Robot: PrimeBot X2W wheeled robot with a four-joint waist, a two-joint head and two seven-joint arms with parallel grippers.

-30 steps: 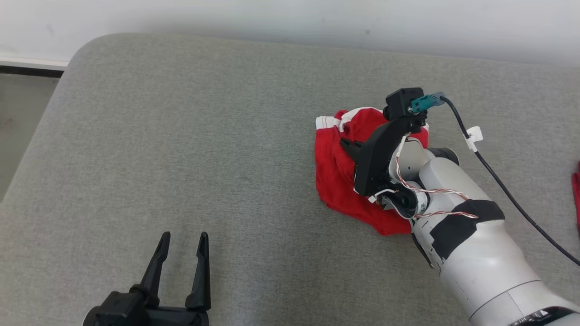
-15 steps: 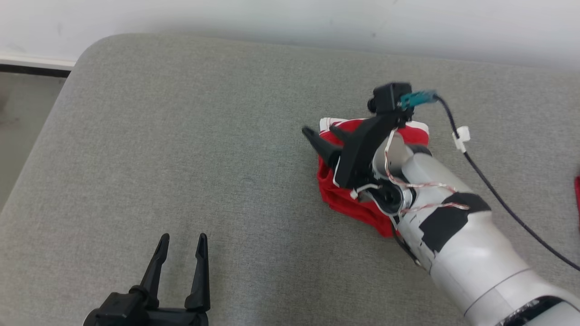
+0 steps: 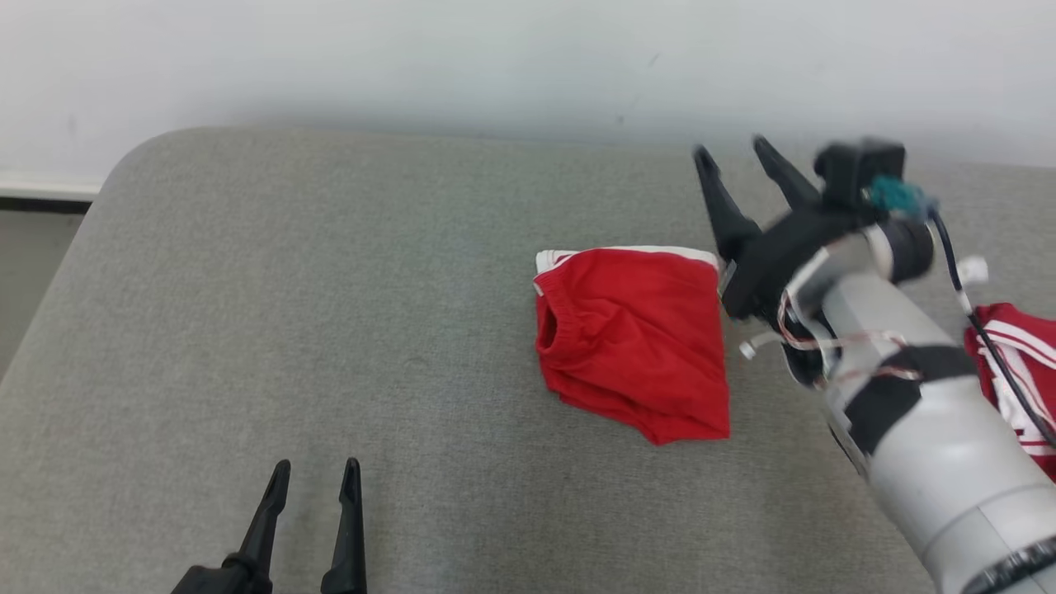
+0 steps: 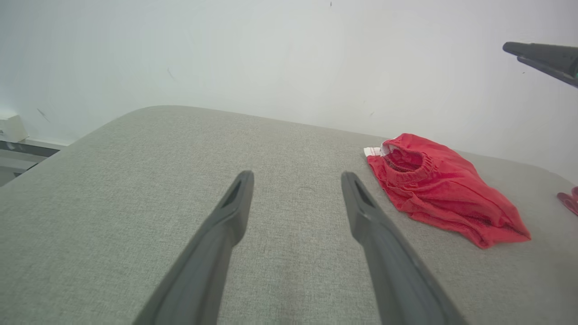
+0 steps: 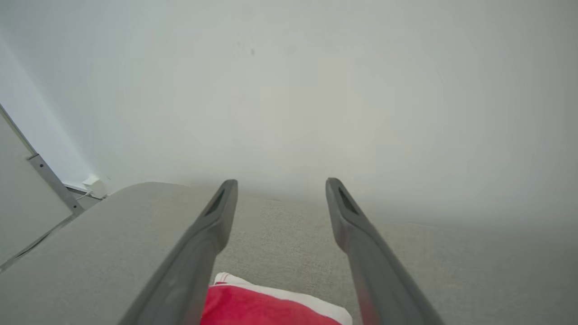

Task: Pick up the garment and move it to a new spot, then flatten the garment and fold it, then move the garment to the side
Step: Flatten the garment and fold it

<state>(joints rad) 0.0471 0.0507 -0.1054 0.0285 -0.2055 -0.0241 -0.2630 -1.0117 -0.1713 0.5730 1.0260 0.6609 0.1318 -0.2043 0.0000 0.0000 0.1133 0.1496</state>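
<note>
Right gripper [image 3: 729,147] seen spread wide and empty, poised just beside the folded red garment [image 3: 631,346] without touching it, garment laid flat on the grey cushion [image 3: 330,289], left gripper [image 3: 318,464] likewise parted, nothing held, set well apart from the cloth

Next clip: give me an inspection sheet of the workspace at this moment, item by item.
Surface: grey fabric padded top, rounded far-left corner.
Job's things: folded red garment with white trim, lying right of centre, touched by neither hand.
Clutter: second red garment with white stripes at the right edge, partly behind the right arm.
Hands: left hand open, empty, low at the near edge; right hand open, empty, raised by the folded garment's far right corner.
Cables: black cable with white tag runs from the right wrist camera.
Surroundings: plain pale wall behind.
</note>
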